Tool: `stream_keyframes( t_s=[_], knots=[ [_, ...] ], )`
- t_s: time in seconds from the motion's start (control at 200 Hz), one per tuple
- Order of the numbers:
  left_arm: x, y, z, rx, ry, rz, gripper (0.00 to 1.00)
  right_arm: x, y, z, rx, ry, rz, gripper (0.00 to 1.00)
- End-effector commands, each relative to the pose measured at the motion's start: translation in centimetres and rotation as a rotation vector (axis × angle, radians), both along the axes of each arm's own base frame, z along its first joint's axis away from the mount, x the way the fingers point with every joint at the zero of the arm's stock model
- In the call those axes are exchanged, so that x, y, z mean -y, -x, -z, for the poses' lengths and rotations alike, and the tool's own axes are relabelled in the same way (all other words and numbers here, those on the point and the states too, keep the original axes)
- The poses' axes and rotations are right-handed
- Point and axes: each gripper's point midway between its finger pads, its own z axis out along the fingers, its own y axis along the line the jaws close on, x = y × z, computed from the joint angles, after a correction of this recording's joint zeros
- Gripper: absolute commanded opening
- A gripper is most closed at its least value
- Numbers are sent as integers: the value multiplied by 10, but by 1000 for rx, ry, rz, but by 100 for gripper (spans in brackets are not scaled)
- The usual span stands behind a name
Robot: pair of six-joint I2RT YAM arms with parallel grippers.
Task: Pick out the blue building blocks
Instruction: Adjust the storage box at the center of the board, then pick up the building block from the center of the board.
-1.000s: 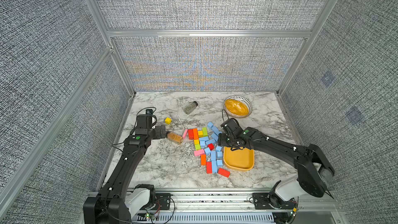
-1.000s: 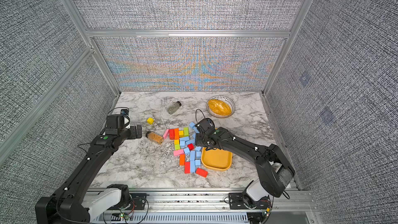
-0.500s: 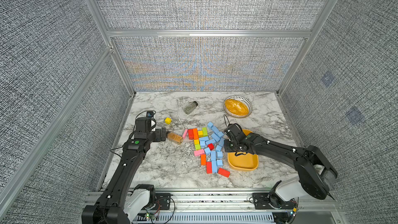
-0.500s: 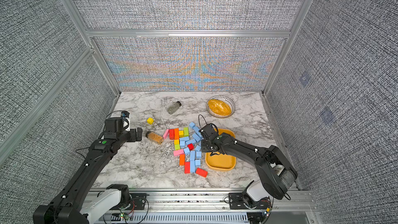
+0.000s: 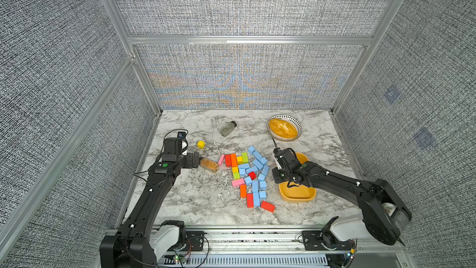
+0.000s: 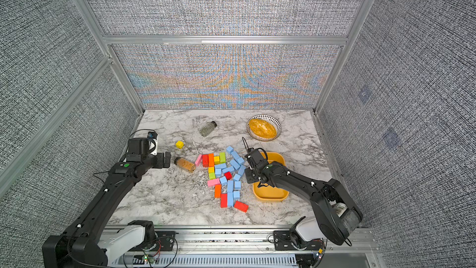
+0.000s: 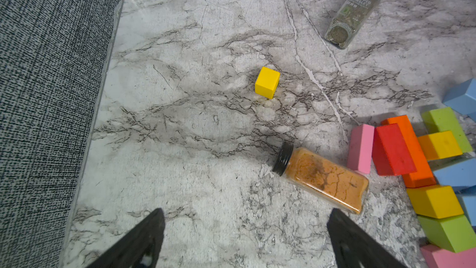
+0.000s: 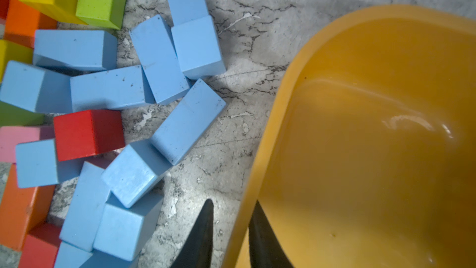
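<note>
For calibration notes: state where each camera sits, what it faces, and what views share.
Top views: high in front, looking down at the table; left arm and right arm show in both.
Left wrist: on that arm, looking past the open left end effector at the orange jar and yellow cube.
Right wrist: on that arm, looking down; the right end effector straddles the tray rim beside blue blocks.
Shared: top views also show jar, cube, tray, blocks.

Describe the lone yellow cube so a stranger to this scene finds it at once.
On the marble table, find the pile of coloured blocks in the middle. Toward the left arm's side lies a jar of orange powder; behind it, farther from the robot, stands the yellow cube. Unlike the pile's yellow blocks, it touches nothing.
</note>
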Motion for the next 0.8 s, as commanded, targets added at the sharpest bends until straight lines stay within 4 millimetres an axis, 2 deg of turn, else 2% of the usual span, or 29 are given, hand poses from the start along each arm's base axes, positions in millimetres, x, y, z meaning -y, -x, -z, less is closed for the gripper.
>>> stream_keyframes(
  t_s=[0.0, 0.145, 0.165, 0.21, 0.275, 0.38, 0.43, 0.475, 0.556, 0.656, 0.796],
  knots=[
    [6, -2, -2, -5, 19, 24, 100, -1, -2, -4, 28, 42, -78, 25],
    [7, -8, -4, -10, 26, 25, 100, 3, -6, -1, 34, 77, -100, 27],
    [7, -9, -5, -8, 27, 23, 100, -1, -14, -12, 56, 72, -93, 29],
    [8, -11, -7, -3, 30, 26, 100, 3, -16, -14, 52, 95, -76, 34],
    [11, -14, -10, 2, 38, 38, 100, 3, -20, -28, 63, 110, -59, 39],
    [17, -20, -11, -4, 71, 50, 100, -4, -32, -66, 95, 86, 11, 44],
    [20, -21, -11, -8, 95, 54, 100, -14, -37, -83, 100, 40, 35, 45],
    [24, -21, -10, -11, 119, 62, 100, -27, -40, -89, 96, 1, 19, 46],
    [33, -20, -7, -30, 169, 83, 100, -43, -49, -85, 72, -21, -4, 46],
    [43, -19, 0, -59, 230, 95, 100, -56, -65, -64, 30, 33, -37, 48],
    [44, -22, 5, -75, 245, 87, 100, -84, -100, -48, 24, 63, -85, 50]
  ],
)
